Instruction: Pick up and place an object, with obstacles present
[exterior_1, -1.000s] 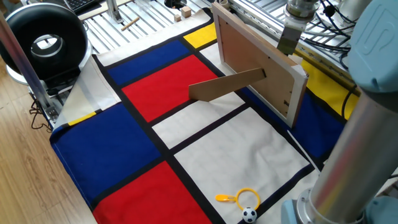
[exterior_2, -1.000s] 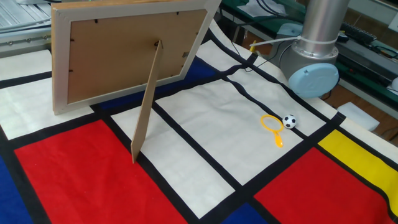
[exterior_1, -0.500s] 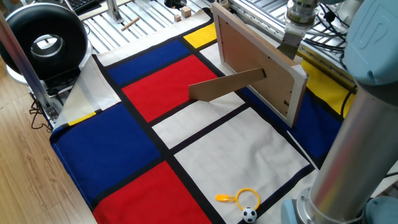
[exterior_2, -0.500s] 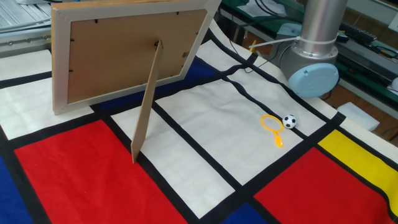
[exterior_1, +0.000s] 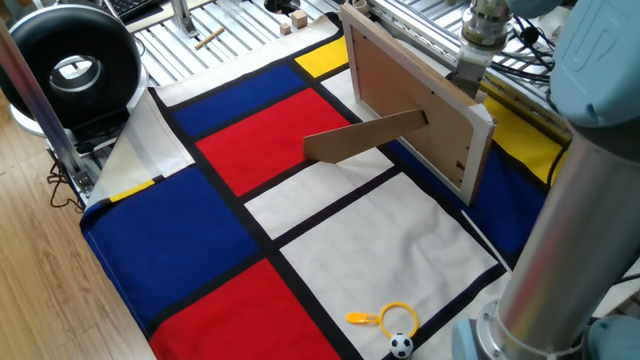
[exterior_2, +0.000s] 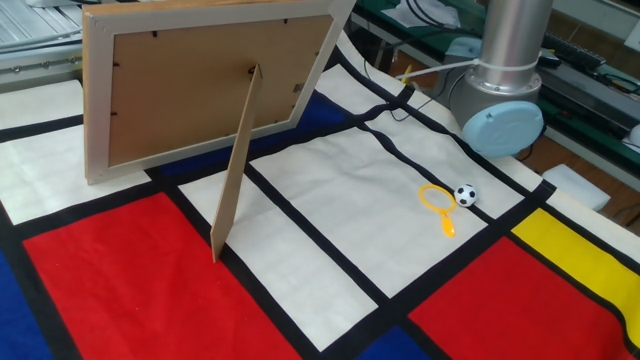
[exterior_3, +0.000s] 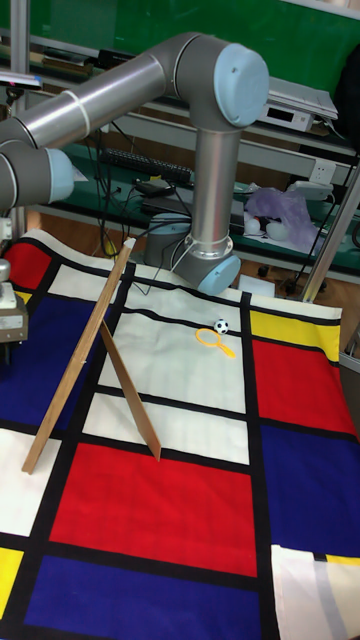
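Observation:
The obstacle, a large picture frame (exterior_1: 410, 110) (exterior_2: 200, 85) (exterior_3: 80, 355), stands on the checked cloth with its brown back and prop leg (exterior_1: 365, 135) facing the open cloth. My gripper (exterior_1: 466, 75) hangs behind the frame's top edge, on its far side. The tall fixed view shows it (exterior_3: 6, 345) cut off by the left border. Its fingertips are hidden, so its state is unclear. The object does not show in any view; the frame blocks the cloth behind it.
A yellow ring with a handle (exterior_1: 390, 318) (exterior_2: 437, 200) and a tiny toy football (exterior_1: 401, 346) (exterior_2: 466, 195) lie near the arm's base (exterior_2: 505, 120). A black round device (exterior_1: 70, 65) stands off the cloth's far corner. Small wooden pieces (exterior_1: 297, 17) lie on the metal bench.
The gripper has moved slightly down behind the frame. The frame, ring and football have not moved.

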